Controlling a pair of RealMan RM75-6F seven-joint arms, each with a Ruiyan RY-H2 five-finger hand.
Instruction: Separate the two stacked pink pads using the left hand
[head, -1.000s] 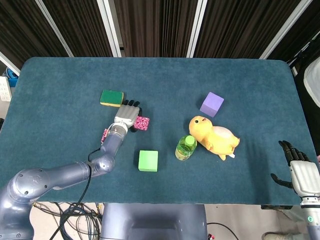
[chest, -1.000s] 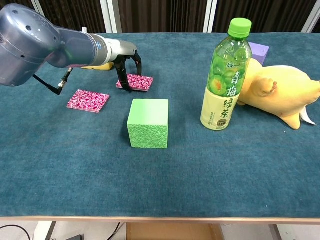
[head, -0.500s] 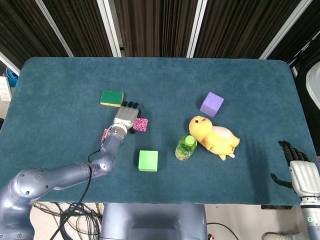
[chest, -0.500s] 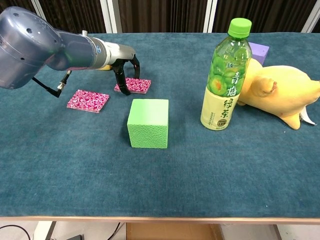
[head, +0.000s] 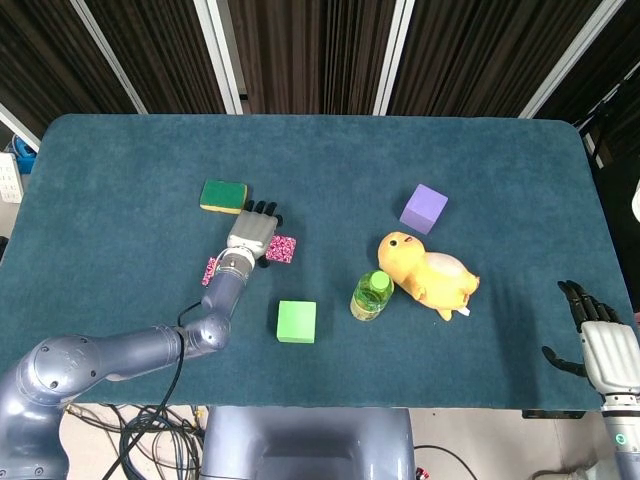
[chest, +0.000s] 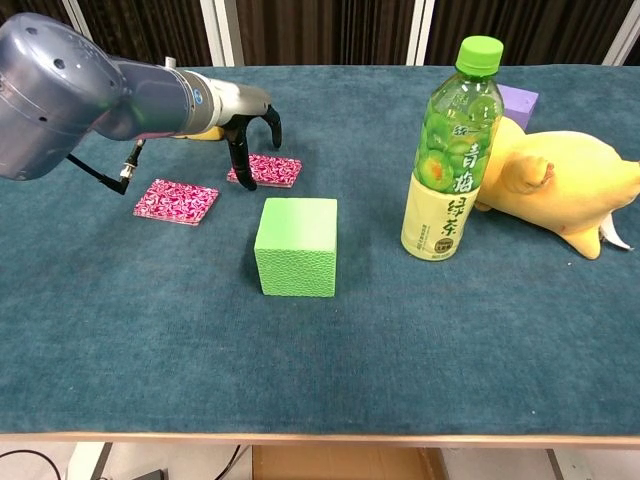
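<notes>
Foreground: green cube (chest: 296, 246) and green tea bottle (chest: 453, 150) standing on the blue surface (chest: 400, 350), plush duck (chest: 560, 190) lying just right of the bottle. Further back on the left, two pink pads already lying apart: nearer pad (chest: 177, 200) flat and alone, farther pad (chest: 264, 170) beside the left hand (chest: 246, 122). Left hand arched above the farther pad, fingers apart and pointing down, holding nothing; dark fingertips (chest: 238, 172) at or just over that pad's near left edge, contact impossible to confirm. From the head view, same hand (head: 252, 232) partly covering the farther pad (head: 282, 248), nearer pad (head: 211, 270) peeking out beside the forearm. Right hand (head: 598, 342) idle at the surface's near right corner, fingers spread and empty. Beyond the pads, green-and-yellow sponge (head: 223, 196); purple cube (head: 423, 208) behind the duck.

Separation apparently done. Best finish: lifting straight up, fingers clear of both pads, no dragging sideways, wrist kept off the nearer pad during withdrawal.
</notes>
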